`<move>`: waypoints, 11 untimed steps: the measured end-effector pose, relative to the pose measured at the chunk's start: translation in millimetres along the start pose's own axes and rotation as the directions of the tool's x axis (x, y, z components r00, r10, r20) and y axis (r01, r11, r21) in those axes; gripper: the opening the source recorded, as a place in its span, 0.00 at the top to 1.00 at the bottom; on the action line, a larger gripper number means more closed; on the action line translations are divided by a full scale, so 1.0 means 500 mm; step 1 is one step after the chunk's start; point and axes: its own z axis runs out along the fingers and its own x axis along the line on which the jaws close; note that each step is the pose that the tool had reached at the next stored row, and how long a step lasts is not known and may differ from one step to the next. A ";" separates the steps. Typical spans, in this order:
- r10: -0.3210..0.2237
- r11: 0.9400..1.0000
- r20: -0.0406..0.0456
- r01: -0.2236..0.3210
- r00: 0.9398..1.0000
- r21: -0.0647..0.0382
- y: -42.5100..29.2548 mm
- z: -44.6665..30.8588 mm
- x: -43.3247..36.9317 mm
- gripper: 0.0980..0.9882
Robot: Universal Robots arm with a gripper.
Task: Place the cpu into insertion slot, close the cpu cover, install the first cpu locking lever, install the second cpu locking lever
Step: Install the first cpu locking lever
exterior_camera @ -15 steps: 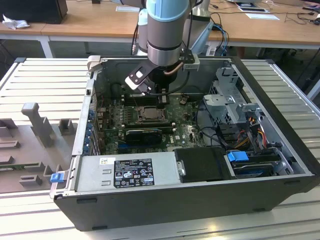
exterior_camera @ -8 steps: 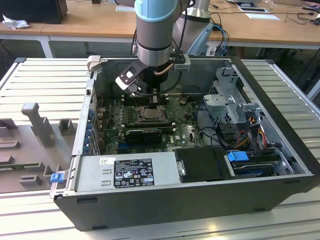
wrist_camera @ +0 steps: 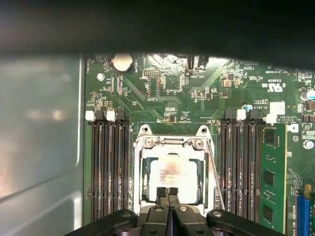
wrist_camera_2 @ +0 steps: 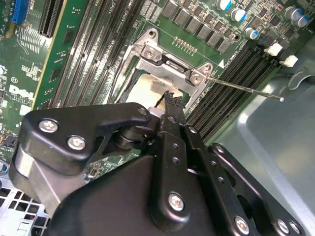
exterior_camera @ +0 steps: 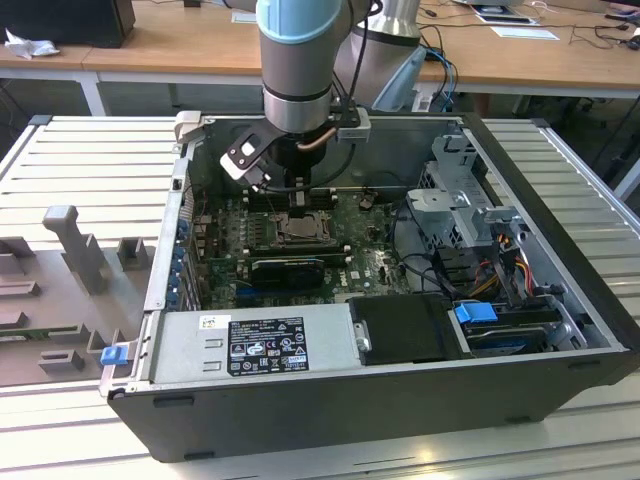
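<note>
Biggest thing first: the open computer case [exterior_camera: 400, 400] lies on its side on the ribbed metal tabletop [exterior_camera: 90, 160], and the arm [exterior_camera: 295, 50] reaches straight down into it over the motherboard [wrist_camera: 167, 93]. There's little bare board beside the spot it's working on. The grey case wall [wrist_camera: 39, 132] sits just past one bank of long black memory slots [wrist_camera: 108, 167], and another bank [wrist_camera: 241, 167] flanks the other side, so the socket area is boxed in on two sides.

The insertion slot [exterior_camera: 297, 232] is right under the tool. The cpu cover [wrist_camera: 170, 150] looks to be down, its silvery frame ringing the cpu [wrist_camera: 172, 172], which sits in the slot and shows pale through the window. A thin locking lever [wrist_camera_2: 243, 88] pokes out from a socket corner over the memory slots toward the case wall, so it's unlatched.

The gripper [wrist_camera: 167, 192] hangs at the near edge of the cover. The fingers [wrist_camera: 161, 193] are clenched tip to tip, with nothing visible between them. They're at the cpu's edge, and I can't tell if they touch it.
</note>
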 end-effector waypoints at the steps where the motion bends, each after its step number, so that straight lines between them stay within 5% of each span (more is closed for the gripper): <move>1: 0.000 1.000 0.000 0.000 1.000 0.000 0.000 -0.003 0.000 0.99; 11: 0.000 1.000 0.003 0.000 1.000 0.000 0.001 -0.030 0.003 0.99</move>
